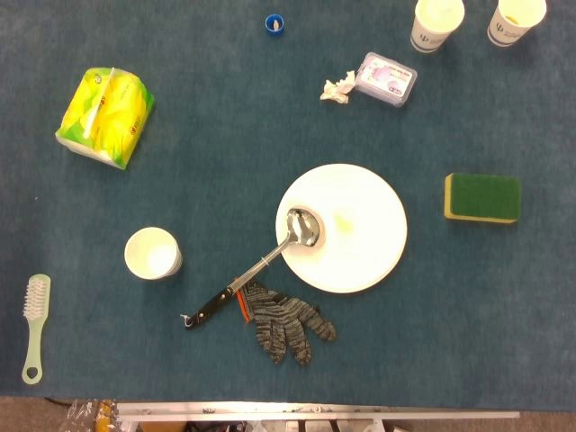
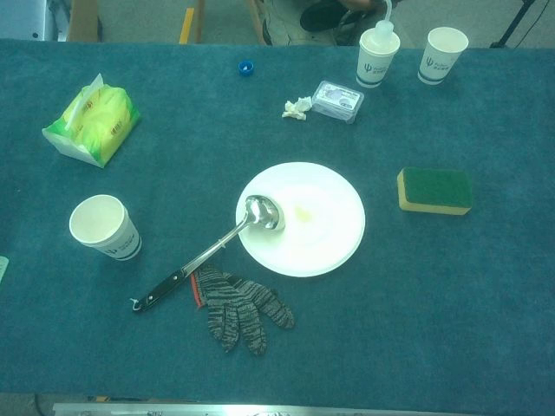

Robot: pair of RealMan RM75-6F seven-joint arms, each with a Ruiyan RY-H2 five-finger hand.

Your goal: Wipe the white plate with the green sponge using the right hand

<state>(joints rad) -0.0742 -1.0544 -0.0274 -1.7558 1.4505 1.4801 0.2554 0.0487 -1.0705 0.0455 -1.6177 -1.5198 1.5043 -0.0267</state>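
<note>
A blue-carpeted table [image 1: 225, 162] fills both views. Neither robot hand shows in either view, so whether they are wide, narrow or holding anything cannot be told.

The white plate [image 1: 355, 247] lies near the middle, with a faint yellowish smear [image 1: 340, 219] on it, perhaps a liquid residue; the head view is too soft to be sure. A ladle [image 1: 261, 263] rests with its bowl on the plate's 9 o'clock edge and its black handle running off toward 7 o'clock. Just below the handle, at the plate's 7 o'clock, lies a grey knitted glove [image 1: 286, 322].

The green sponge [image 1: 482, 197], green side up over a yellow layer, lies at the plate's 3 o'clock, apart from it.

A yellow-green tissue pack [image 1: 105, 105] sits toward 10 o'clock, well apart. A paper cup [image 1: 152, 253] stands at 9 o'clock. A pale green brush [image 1: 35, 328] lies at the table's left edge.

Toward 12 o'clock lie a small clear box [image 1: 387, 77], a crumpled tissue [image 1: 337, 89] and a blue bottle cap [image 1: 274, 24]. Two paper cups [image 1: 438, 23] stand at 1 o'clock.
</note>
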